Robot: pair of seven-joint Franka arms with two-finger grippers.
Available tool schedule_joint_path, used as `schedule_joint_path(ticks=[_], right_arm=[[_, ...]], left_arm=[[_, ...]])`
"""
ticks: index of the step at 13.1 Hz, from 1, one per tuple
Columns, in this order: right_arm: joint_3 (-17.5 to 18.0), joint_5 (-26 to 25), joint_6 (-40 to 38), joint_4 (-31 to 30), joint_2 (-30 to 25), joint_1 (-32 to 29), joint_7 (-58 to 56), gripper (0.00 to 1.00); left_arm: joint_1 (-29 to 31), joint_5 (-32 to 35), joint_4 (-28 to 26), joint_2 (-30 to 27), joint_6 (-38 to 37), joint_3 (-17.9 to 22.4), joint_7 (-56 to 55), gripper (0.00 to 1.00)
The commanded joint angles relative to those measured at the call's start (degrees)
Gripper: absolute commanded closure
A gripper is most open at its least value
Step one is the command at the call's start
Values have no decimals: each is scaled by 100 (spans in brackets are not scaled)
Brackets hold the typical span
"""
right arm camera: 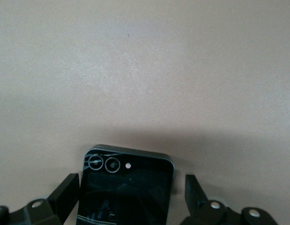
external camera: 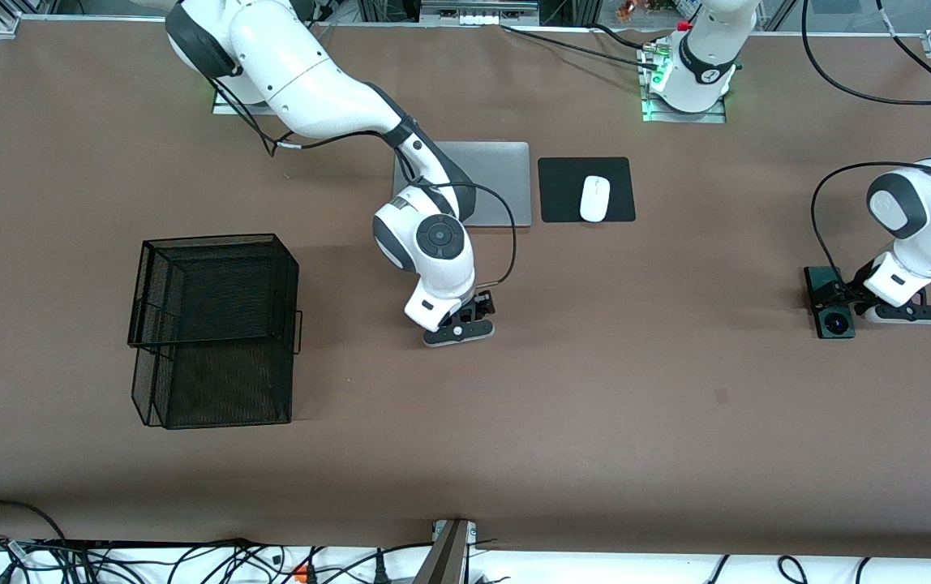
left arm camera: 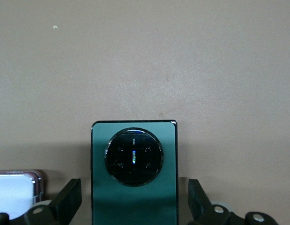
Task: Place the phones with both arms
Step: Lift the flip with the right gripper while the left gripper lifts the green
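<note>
Two pre-grasps: left gripper (left arm camera: 134,206) spread astride green phone (left arm camera: 134,187); right gripper (right arm camera: 133,199) spread astride black flip phone (right arm camera: 125,192); next, clench both, lift.

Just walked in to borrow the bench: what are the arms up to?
Each arm is low over a phone, open fingers either side, nothing gripped. The left gripper straddles the green phone at its end of the table; the right gripper straddles the black phone mid-table. The wire basket sits apart.

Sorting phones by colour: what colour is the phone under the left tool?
Dark green, clearest in the left wrist view.
</note>
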Motion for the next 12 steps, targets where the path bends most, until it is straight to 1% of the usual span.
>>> schedule_joint_path(ticks=[1, 4, 6, 10, 11, 12], right_arm=[[-40, -101, 4, 162, 113, 56, 13, 1], [-40, -92, 241, 162, 131, 91, -31, 1], [-40, -101, 251, 162, 166, 109, -31, 1], [-40, -101, 251, 162, 209, 109, -224, 2], [-40, -101, 251, 162, 210, 109, -259, 2], [-40, -101, 251, 162, 210, 109, -260, 2]], left_arm=[[-5, -118, -50, 11, 97, -4, -153, 0], [-14, -57, -112, 29, 105, 22, -207, 0], [-5, -57, -200, 29, 263, 40, -346, 0], [-14, -48, -200, 90, 290, 66, -365, 0], [-5, -48, -200, 99, 290, 75, -365, 3], [-5, -48, -191, 99, 290, 84, -365, 17]])
